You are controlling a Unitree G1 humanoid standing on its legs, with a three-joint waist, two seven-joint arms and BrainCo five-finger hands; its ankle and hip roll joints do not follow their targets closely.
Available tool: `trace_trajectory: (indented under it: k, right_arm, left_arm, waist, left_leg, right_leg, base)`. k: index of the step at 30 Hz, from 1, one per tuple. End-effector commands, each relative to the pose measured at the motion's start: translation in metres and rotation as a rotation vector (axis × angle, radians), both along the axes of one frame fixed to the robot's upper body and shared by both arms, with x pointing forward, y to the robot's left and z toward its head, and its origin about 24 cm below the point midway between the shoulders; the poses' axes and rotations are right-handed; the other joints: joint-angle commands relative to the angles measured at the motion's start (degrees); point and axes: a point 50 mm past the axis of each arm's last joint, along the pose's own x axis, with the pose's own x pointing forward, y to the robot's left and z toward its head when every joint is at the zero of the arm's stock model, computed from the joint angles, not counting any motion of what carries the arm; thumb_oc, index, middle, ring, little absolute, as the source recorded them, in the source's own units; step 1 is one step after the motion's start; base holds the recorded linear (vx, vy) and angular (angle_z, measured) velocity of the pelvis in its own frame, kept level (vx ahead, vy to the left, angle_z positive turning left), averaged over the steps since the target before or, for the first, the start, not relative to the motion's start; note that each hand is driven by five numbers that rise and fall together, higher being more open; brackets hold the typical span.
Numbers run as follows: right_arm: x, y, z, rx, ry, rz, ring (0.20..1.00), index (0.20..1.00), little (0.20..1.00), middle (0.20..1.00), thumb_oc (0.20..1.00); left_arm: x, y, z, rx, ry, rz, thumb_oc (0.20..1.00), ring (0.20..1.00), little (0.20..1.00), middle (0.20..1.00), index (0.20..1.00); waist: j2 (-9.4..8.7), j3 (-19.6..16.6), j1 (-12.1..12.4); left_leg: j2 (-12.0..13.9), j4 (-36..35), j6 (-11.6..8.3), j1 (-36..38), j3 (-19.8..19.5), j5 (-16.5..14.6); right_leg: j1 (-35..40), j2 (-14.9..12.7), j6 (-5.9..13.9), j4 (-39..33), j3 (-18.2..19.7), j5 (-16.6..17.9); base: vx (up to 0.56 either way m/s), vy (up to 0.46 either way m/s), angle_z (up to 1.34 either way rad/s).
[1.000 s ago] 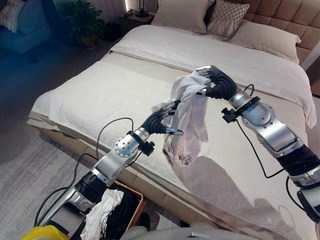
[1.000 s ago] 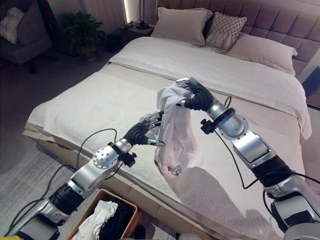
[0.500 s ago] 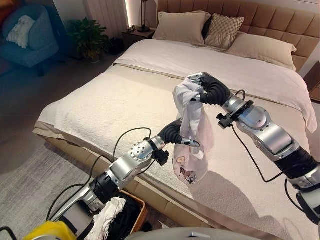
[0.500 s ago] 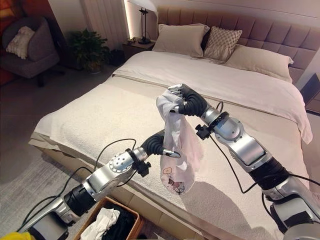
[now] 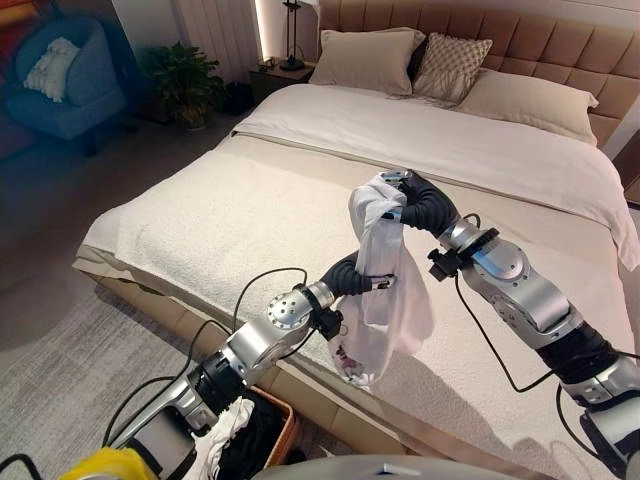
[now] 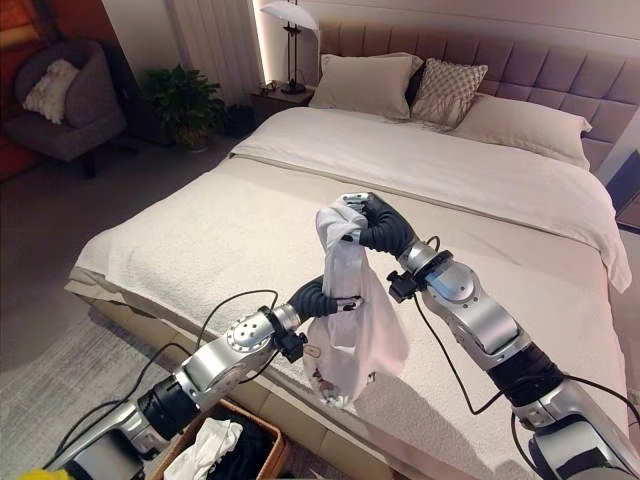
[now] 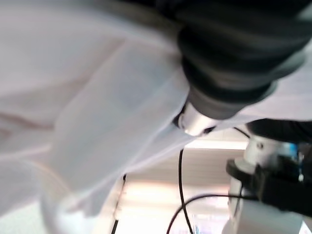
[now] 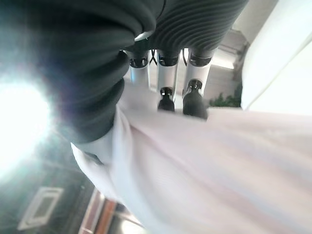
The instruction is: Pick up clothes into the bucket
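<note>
Here you see a white garment (image 5: 385,295) held up in the air above the near edge of the bed (image 5: 220,215), pinched in your right hand. Your right hand (image 6: 372,222) has the top of the cloth bunched inside its curled fingers; in the right wrist view the fingertips (image 8: 194,101) press down onto the fabric. From that grip the garment hangs straight down toward 6 o'clock, its lower end with a small printed patch dangling just past the mattress edge.

Your left hand (image 5: 352,277) sits at about 7 o'clock from the right hand, lower down, at the middle of the hanging cloth. Its fingers are closing on a fold of the fabric, one dark tip poking out across the front of it.

The bucket (image 6: 262,452), a brown basket on the floor at 7 o'clock from the garment and close against the bed base, already holds a white piece (image 6: 207,447) over dark clothing. Pillows (image 5: 375,60) lie at 12 o'clock by the headboard, an armchair (image 6: 70,105) at 10 o'clock.
</note>
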Motion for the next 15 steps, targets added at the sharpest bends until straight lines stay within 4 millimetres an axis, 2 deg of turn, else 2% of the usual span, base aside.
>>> trace_trajectory:
  k: [1, 4, 9, 12, 15]
  right_arm:
    - [-0.012, 0.001, 0.049, 0.147, -0.237, 0.022, 1.000, 1.000, 1.000, 1.000, 1.000]
    - [-0.012, -0.010, 0.045, 0.163, -0.237, -0.037, 1.000, 1.000, 1.000, 1.000, 1.000]
    - [-0.014, -0.036, 0.040, 0.149, -0.266, -0.187, 1.000, 1.000, 1.000, 1.000, 1.000]
    - [-0.018, -0.050, 0.037, 0.097, -0.304, -0.296, 1.000, 1.000, 1.000, 1.000, 1.000]
    - [-0.020, -0.072, 0.026, 0.032, -0.307, -0.450, 1.000, 1.000, 1.000, 1.000, 1.000]
  left_arm:
    - [0.002, 0.008, 0.001, 0.030, -0.083, 0.045, 0.200, 0.200, 0.200, 0.200, 0.200]
    - [0.002, 0.026, -0.005, 0.077, -0.107, 0.123, 0.200, 0.200, 0.200, 0.200, 0.200]
    - [-0.002, 0.068, -0.009, 0.117, -0.139, 0.292, 0.200, 0.200, 0.200, 0.200, 0.200]
    - [-0.008, 0.096, -0.002, 0.136, -0.186, 0.393, 0.200, 0.200, 0.200, 0.200, 0.200]
    - [-0.018, 0.128, 0.018, 0.153, -0.287, 0.514, 0.200, 0.200, 0.200, 0.200, 0.200]
  waist:
    - [-2.68, -3.55, 1.20]
    - [-2.80, -3.63, 1.66]
    - [-2.91, -3.58, 2.29]
    - [-2.82, -3.36, 2.48]
    - [-2.77, -2.87, 3.04]
  left_leg:
    - [-1.40, 3.33, 1.55, -1.52, 0.86, -4.44]
    - [-1.36, 3.34, 1.58, -1.34, 0.75, -4.56]
    - [-1.32, 3.26, 1.59, -1.12, 0.61, -4.61]
    - [-1.27, 3.20, 1.62, -1.18, 0.52, -4.54]
    - [-1.26, 2.89, 1.62, -1.32, 0.39, -4.43]
  right_leg:
    - [-3.02, -1.82, 1.48, 5.27, 0.27, -0.49]
    - [-2.67, -1.83, 1.45, 5.03, 0.22, -0.55]
    - [-2.41, -1.75, 1.37, 4.83, 0.00, -0.60]
    - [-2.55, -1.74, 1.29, 4.79, -0.09, -0.55]
    - [-2.67, -1.68, 1.26, 4.48, -0.25, -0.44]
  base:
    - [0.00, 0.000, 0.00]
    - [0.00, 0.000, 0.00]
    - [0.00, 0.000, 0.00]
    - [0.00, 0.000, 0.00]
    - [0.01, -0.004, 0.01]
